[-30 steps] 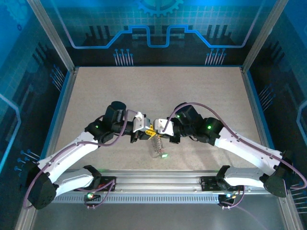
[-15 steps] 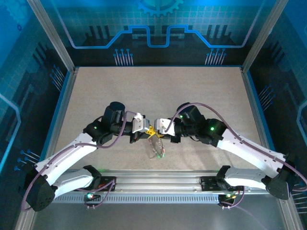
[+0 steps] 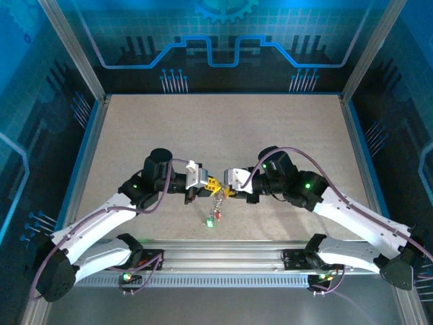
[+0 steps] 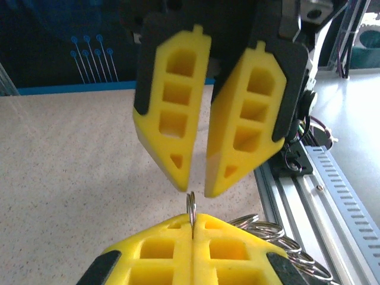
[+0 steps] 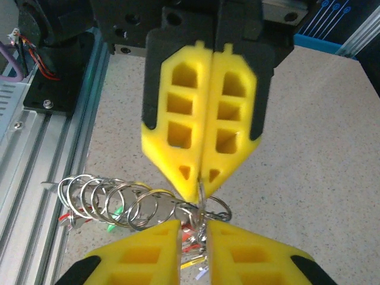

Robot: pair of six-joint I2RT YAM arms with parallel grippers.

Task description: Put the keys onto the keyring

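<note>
One tabletop (image 3: 203, 128): speckled beige; all the work hung above it, close to the middle of its near edge.
Two arms: angled inward so their tips met nose to nose, probably so one could steady the ring while the other worked on it.
Left gripper (image 3: 212, 183): clamped on the keyring (image 4: 191, 205), holding it clear of the tabletop, likely as the anchor for threading.
Right gripper (image 3: 227, 191): tip to tip with the left, lined up on the same ring.
Keys (image 3: 214, 218): dangled below the two tips on a chain of split rings (image 5: 113, 202), red and green tags lowest.
Left fingers (image 4: 160, 243): pressed together, only the thin ring's edge poking out between them.
Right fingers (image 5: 148, 249): a narrow slot apart, the ring's wire running into the slot; whether they touched it could not be told.
</note>
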